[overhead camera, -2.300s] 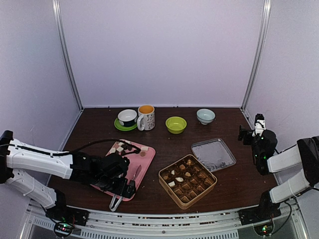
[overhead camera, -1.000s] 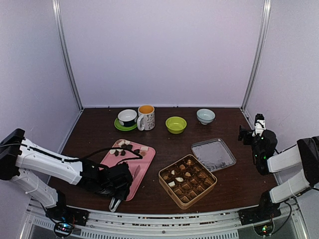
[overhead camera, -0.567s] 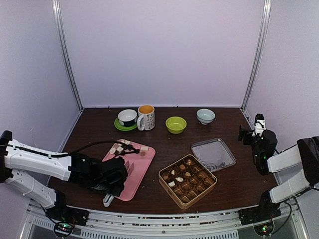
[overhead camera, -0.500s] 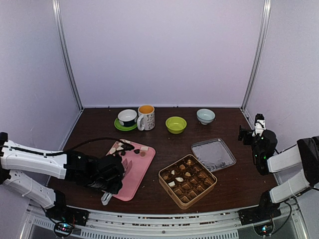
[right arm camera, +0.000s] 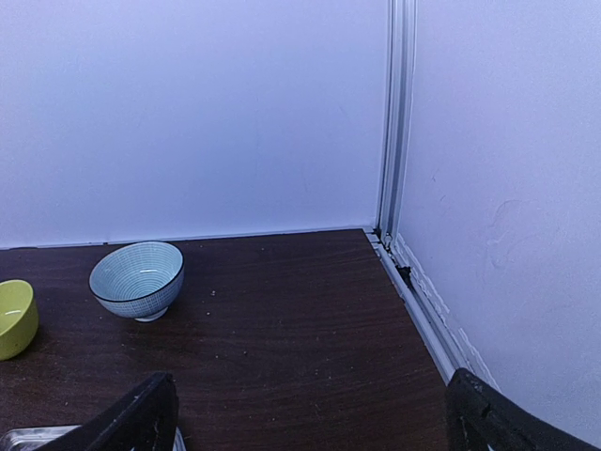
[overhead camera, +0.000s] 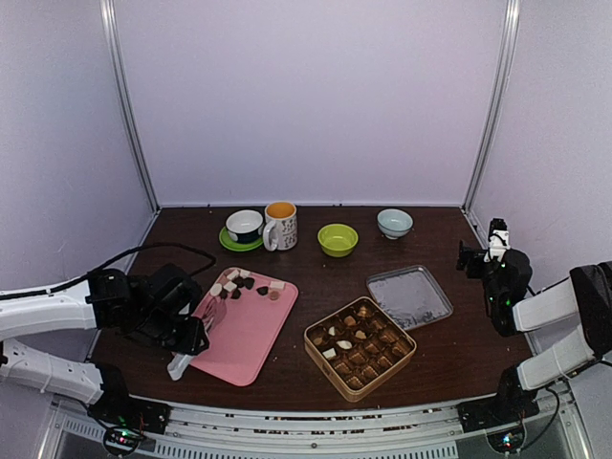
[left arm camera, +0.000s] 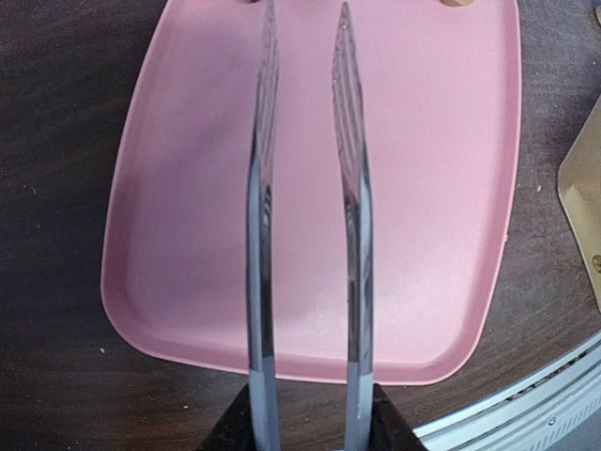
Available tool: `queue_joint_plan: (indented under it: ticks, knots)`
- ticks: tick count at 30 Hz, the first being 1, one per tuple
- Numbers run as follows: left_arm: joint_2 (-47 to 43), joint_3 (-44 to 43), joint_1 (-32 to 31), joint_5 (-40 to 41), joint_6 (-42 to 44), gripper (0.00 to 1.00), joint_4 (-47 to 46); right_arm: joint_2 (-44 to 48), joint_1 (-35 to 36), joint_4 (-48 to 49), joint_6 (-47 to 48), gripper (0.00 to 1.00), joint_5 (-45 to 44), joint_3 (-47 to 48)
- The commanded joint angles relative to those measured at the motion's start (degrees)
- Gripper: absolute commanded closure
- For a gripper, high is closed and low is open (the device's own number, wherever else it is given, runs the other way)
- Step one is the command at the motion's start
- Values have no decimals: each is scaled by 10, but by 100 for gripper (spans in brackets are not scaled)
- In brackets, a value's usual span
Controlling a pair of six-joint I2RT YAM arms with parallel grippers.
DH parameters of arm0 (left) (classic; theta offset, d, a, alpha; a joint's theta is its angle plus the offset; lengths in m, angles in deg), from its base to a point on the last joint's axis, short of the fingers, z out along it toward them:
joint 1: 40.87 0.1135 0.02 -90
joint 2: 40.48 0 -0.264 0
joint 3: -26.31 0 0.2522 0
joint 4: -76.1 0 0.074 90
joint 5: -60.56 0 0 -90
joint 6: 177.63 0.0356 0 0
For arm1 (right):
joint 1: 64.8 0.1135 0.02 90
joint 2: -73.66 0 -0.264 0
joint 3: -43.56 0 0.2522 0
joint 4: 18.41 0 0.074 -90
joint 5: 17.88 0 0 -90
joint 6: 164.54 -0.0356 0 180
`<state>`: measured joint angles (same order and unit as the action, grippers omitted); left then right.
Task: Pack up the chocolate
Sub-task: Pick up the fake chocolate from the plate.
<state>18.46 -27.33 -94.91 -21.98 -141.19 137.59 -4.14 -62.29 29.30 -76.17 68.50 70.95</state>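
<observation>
Pink tray (overhead camera: 251, 330) carries chocolate (overhead camera: 241, 284) beyond tongs (left arm camera: 355, 235) held by left claw (overhead camera: 191, 337).

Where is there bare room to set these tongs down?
The pink tray is bare on its near half; chocolate crowds its far end. Open table lies between the tray, the metal lid and the green bowl. The cup and mug stand close together.

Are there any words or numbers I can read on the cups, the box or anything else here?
None can be read in any view.
mug: dark marks on its side, too small to tell if they are letters.
tin lid: plain silvery face, no print showing.
tongs: bare metal, no writing.
</observation>
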Motion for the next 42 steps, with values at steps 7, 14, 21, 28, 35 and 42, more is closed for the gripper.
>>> queue_joint_plan:
  ticks: [7, 14, 21, 28, 35, 42]
  knots:
    - [23, -18, 97, -17, 94, 64, 51, -1, -2, 8, 3, 0, 3, 8]
    - [7, -49, 150, -15, 129, 65, 50, -1, -1, 7, 3, 0, 3, 8]
    - [72, -111, 156, -76, 193, 64, -17, -1, -1, 8, 3, 0, 3, 8]
    - [158, -151, 147, -75, 238, 60, -47, -1, -1, 8, 3, 0, 2, 9]
    - [216, -171, 146, -32, 244, 60, -45, -1, -1, 8, 3, 0, 3, 8]
    - [262, -177, 137, -2, 252, 61, -48, -1, -1, 8, 3, 0, 3, 8]
